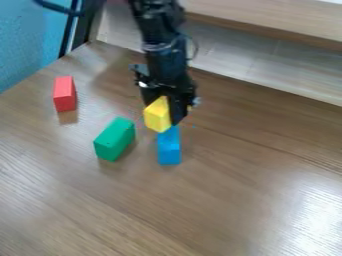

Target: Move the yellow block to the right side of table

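Yellow rectangular block, apparently wooden [157, 116]: found at the black two-finger gripper [166, 111], whose fingers are closed to the block's width and appear to grip it. Position: just behind and above the blue rectangular block [169, 148]; whether the two touch cannot be determined. Step in hand, as judged: the carry, with placement outstanding. Next move calls for enough lift to clear the blue block, travel to the right side of the brown wood-grain worktop [244, 180], then lowering and release.

A blue wall [23, 47] stands far left. Pale wood panelling [240, 62] backs the brown bench [220, 210], glossy near right.
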